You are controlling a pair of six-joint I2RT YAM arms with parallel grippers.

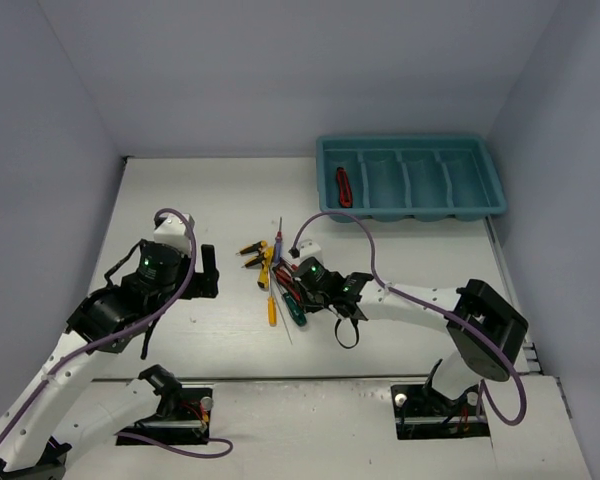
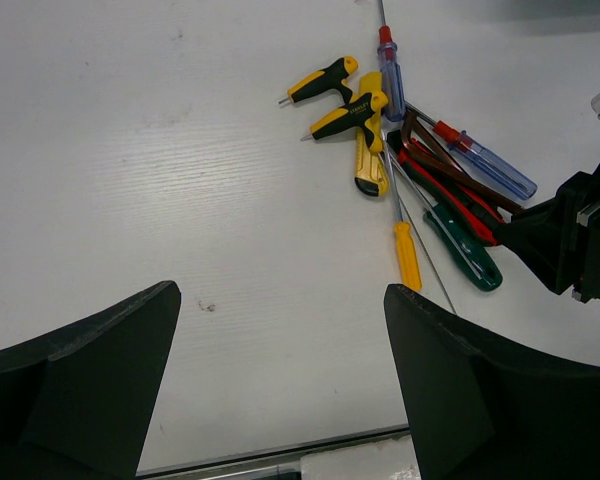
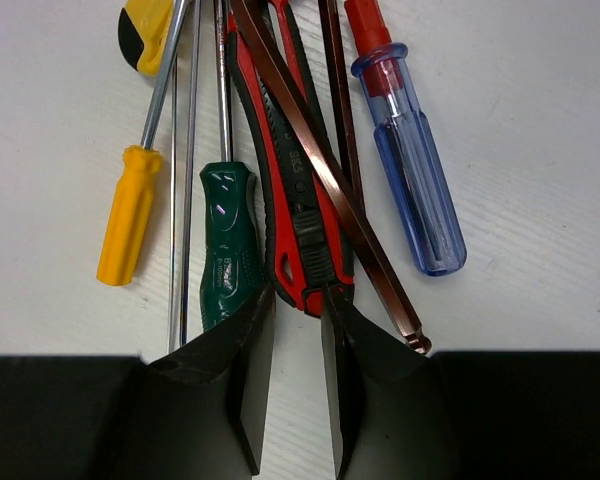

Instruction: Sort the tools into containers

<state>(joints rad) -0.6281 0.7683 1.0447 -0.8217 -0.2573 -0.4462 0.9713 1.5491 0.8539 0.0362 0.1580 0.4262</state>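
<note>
Red-and-black utility knife — in the tool heap mid-table, handle end toward the right gripper, whose jaws are slightly open just short of it, likely for carrying to the teal tray. Left gripper — spread wide, empty, beside the heap.

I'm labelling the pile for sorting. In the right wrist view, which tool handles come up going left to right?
yellow-handled screwdriver → green-handled screwdriver → red-and-black utility knife → blue-handled screwdriver. The brown hex key crosses diagonally, so it is left out.
</note>
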